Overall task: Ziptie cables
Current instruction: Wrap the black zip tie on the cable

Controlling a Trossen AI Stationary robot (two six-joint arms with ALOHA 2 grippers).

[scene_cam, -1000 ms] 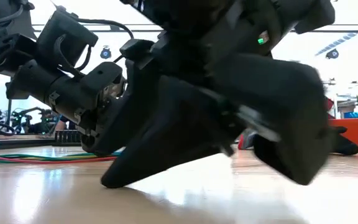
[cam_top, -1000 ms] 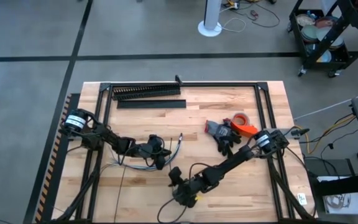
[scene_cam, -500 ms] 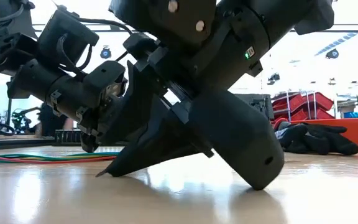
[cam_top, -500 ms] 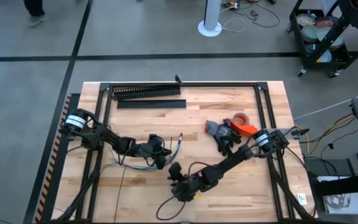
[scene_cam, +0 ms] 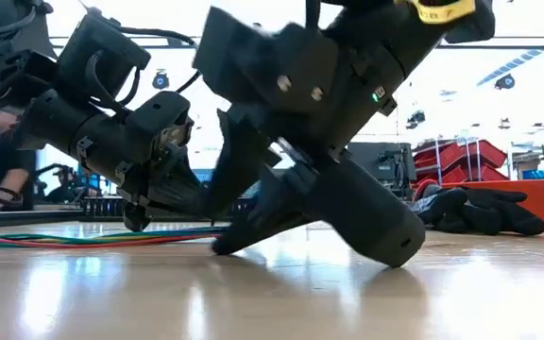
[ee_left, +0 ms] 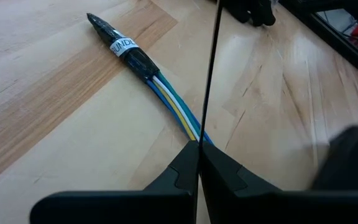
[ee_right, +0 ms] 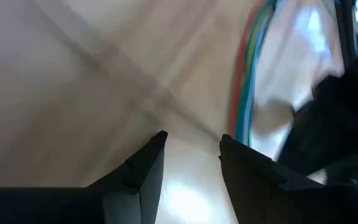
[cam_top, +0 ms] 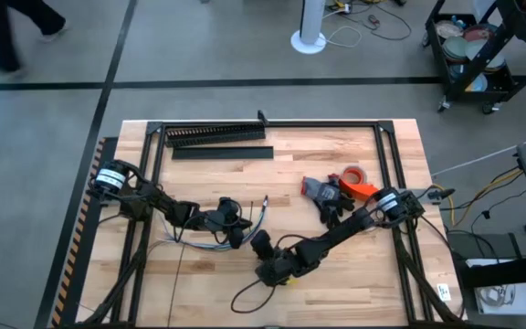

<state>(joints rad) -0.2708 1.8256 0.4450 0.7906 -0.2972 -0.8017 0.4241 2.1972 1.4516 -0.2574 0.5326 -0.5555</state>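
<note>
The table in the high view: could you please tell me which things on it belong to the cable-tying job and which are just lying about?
For the job:
- cables
- ziptie, pinched in the left gripper
- right gripper, open, near the cables

Lying about:
- black comb-toothed duct
- flat black strip
- black gloves
- orange tape roll

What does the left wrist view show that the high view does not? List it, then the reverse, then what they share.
Left wrist only: the white label on the cables, and a thin ziptie pinched in the left gripper.
High only: the black duct, gloves, tape roll, and a person walking past.
Both: the cables, both grippers and wooden table.
</note>
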